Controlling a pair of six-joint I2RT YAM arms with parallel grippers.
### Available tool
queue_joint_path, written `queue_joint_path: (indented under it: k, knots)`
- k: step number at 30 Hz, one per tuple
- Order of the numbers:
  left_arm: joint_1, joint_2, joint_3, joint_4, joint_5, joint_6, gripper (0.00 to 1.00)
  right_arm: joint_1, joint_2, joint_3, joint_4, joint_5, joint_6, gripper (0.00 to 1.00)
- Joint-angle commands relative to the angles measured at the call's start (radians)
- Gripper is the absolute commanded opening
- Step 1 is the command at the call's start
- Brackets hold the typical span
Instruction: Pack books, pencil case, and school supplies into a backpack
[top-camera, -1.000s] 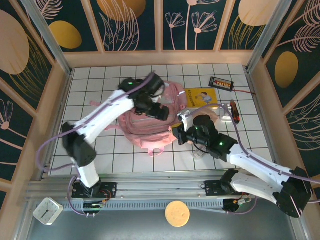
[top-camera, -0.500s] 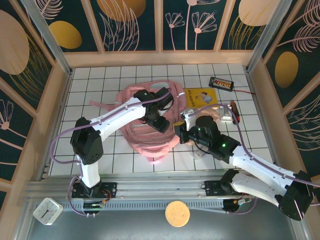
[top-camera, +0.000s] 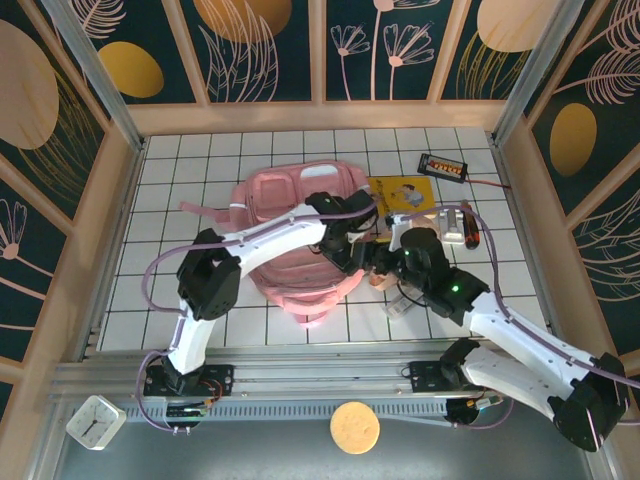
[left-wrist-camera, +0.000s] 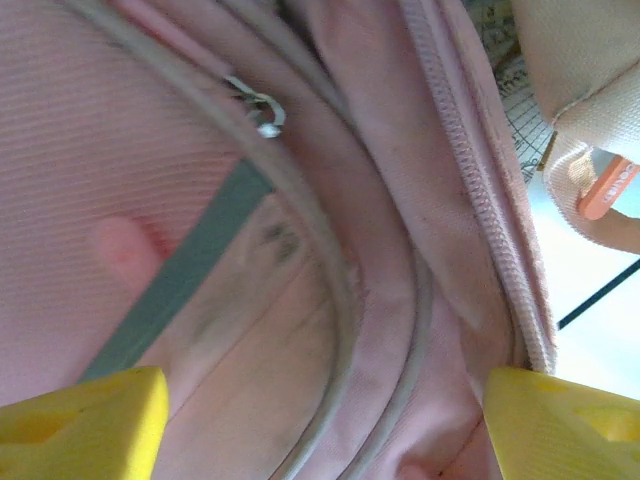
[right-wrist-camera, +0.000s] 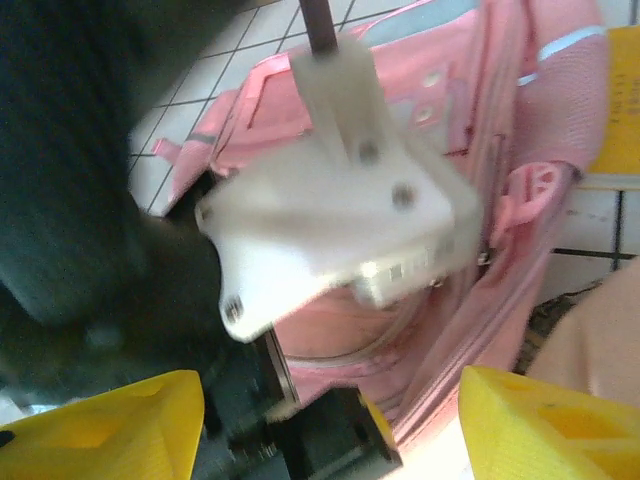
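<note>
The pink backpack (top-camera: 285, 215) lies flat mid-table. My left gripper (top-camera: 352, 250) hangs open over its right side, and its yellow fingers straddle pink fabric and grey piping (left-wrist-camera: 325, 410) without gripping. My right gripper (top-camera: 378, 268) is open at the backpack's right edge (right-wrist-camera: 520, 200), with the left arm's wrist right in front of its fingers (right-wrist-camera: 330, 420). The beige-pink pencil case (right-wrist-camera: 600, 340) lies beside the backpack under my right gripper; its zip and orange tag show in the left wrist view (left-wrist-camera: 585, 60). A yellow book (top-camera: 405, 192) lies behind it. A small whitish block (top-camera: 399, 308) sits near the right arm.
A black gadget with orange digits (top-camera: 443, 165) and its red wire sit at the back right. A white and dark item (top-camera: 458, 225) lies right of the yellow book. Wooden walls (top-camera: 120, 190) fence the tiled table. A clock (top-camera: 95, 421) and an orange disc (top-camera: 354, 427) rest by the front rail.
My left arm has come down over the backpack's right side and shifted slightly right. My right gripper has gone from shut to open and shifted slightly right.
</note>
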Motion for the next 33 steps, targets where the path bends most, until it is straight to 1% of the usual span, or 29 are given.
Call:
queue_joint_path:
  k: [1,4,6,8,10,12,15,18,19,22,23,24,26,29,31,33]
  knots:
    - [0.004,0.024,0.029,-0.024,-0.085,0.014,0.77,-0.035,-0.055,0.027,-0.013,0.026,0.046,0.69]
    - [0.005,0.049,0.049,-0.051,-0.172,0.008,0.71,-0.046,-0.073,0.017,-0.003,0.018,0.05,0.69]
    - [0.005,0.069,0.06,-0.063,-0.208,0.007,0.69,-0.046,-0.077,0.012,0.004,0.011,0.053,0.69]
    - [0.004,0.087,0.067,-0.065,-0.223,0.011,0.67,-0.046,-0.08,0.008,0.012,0.01,0.059,0.69]
    - [0.005,0.101,0.069,-0.061,-0.23,0.014,0.61,-0.047,-0.084,0.009,0.015,0.015,0.059,0.69]
    - [0.004,0.113,0.063,-0.052,-0.208,0.024,0.58,-0.048,-0.084,0.014,0.01,0.022,0.054,0.69]
    - [0.005,0.122,0.052,-0.049,-0.144,0.042,0.59,-0.05,-0.084,0.023,0.0,0.031,0.041,0.69]
    - [0.006,0.106,0.017,-0.03,-0.121,0.035,0.58,-0.054,-0.084,0.022,0.001,0.033,0.039,0.69]
    - [0.006,0.106,0.009,-0.026,-0.117,0.035,0.55,-0.054,-0.083,0.022,0.004,0.033,0.041,0.69]
    - [0.006,0.122,0.005,-0.021,-0.107,0.029,0.28,-0.056,-0.077,0.022,0.012,0.029,0.038,0.69]
    - [0.006,0.127,0.013,-0.022,-0.107,0.022,0.16,-0.056,-0.075,0.024,0.013,0.029,0.037,0.69]
    - [0.008,0.13,0.024,-0.025,-0.104,0.014,0.0,-0.055,-0.073,0.026,0.012,0.03,0.034,0.69]
    - [0.02,0.121,0.052,-0.04,-0.098,-0.013,0.0,-0.055,-0.066,0.033,0.013,0.021,0.024,0.69]
    - [0.073,0.064,0.116,-0.054,-0.056,-0.096,0.0,-0.056,-0.04,0.064,0.001,0.0,-0.011,0.67]
    - [0.117,0.023,0.196,-0.075,-0.026,-0.157,0.0,-0.052,-0.014,0.097,-0.023,-0.023,-0.037,0.67]
    - [0.15,0.005,0.328,-0.124,-0.014,-0.218,0.0,-0.043,0.016,0.127,-0.046,-0.037,-0.054,0.67]
